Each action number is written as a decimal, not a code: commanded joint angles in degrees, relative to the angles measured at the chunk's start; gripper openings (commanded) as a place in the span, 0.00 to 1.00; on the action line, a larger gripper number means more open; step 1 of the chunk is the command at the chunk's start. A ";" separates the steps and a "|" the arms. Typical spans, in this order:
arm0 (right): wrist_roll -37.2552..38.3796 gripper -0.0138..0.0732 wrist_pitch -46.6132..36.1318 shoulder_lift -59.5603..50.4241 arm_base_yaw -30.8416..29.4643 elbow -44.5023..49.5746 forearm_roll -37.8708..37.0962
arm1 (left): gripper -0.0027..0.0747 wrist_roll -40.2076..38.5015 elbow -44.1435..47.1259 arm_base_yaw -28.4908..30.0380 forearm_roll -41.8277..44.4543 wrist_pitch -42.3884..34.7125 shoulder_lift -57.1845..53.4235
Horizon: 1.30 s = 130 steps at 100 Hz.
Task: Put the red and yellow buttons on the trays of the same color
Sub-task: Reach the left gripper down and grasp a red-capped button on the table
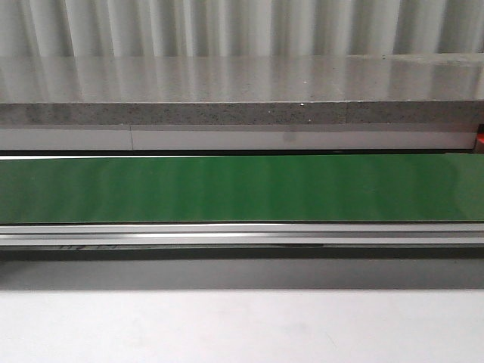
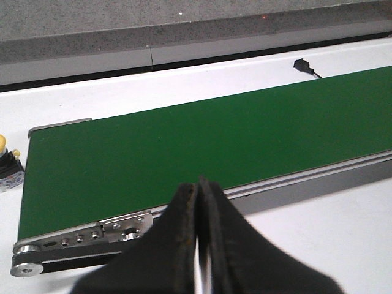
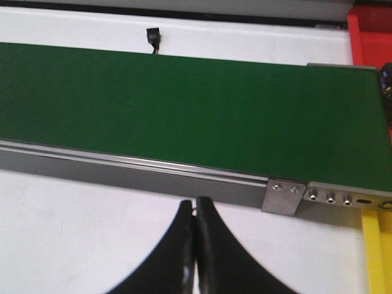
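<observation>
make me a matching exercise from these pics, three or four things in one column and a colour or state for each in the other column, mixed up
Things:
1. flat conveyor belt surface
2. left gripper
3. plastic tray edge beyond the belt's end in the right wrist view
4. strip below the belt's end bracket in the right wrist view

Colours or states:
A. yellow
B. green, with nothing lying on it
C. black fingers pressed shut, holding nothing
D. red

Pairs: 1-B, 2-C, 3-D, 4-A

The right gripper is also shut and would fit C as well.
</observation>
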 commanded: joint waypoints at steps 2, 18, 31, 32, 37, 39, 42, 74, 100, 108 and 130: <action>-0.58 0.08 -3.16 -1.59 0.08 -1.17 0.32 | 0.01 -0.02 -1.34 0.04 -1.25 -4.97 0.50; -0.58 0.08 -2.30 -1.65 0.08 -1.17 0.32 | 0.01 -0.33 -1.45 0.04 0.69 -5.48 2.55; -0.58 0.08 -2.24 -1.65 0.08 -1.17 0.32 | 0.01 -7.59 -3.02 0.04 7.45 -5.48 7.21; -0.58 0.08 -2.24 -1.65 0.08 -1.17 0.32 | 0.01 -8.08 -3.16 0.04 7.86 -5.48 7.50; -0.58 0.08 -2.24 -1.65 0.08 -1.17 0.32 | 0.01 -11.72 -4.32 0.04 11.45 -5.48 9.51; -0.58 0.08 -2.24 -1.65 0.08 -1.17 0.32 | 0.01 -13.42 -4.90 0.04 12.51 -5.48 10.38; -0.58 0.08 -2.24 -1.65 0.08 -1.17 0.32 | 0.01 -16.61 -5.68 0.04 15.31 -5.34 11.82; -0.58 0.08 -2.24 -1.65 0.08 -1.17 0.32 | 0.25 -24.33 -14.58 0.04 23.80 1.48 23.73; -0.58 0.08 -2.24 -1.65 0.08 -1.17 0.32 | 0.81 -27.31 -16.58 3.86 22.78 2.91 30.77; -0.58 0.08 -2.24 -1.65 0.08 -1.17 0.32 | 0.79 -27.31 -17.39 7.91 20.05 4.98 33.06; -0.58 0.08 -2.24 -1.65 0.08 -1.17 0.32 | 0.76 -25.32 -19.53 20.48 16.49 10.61 37.52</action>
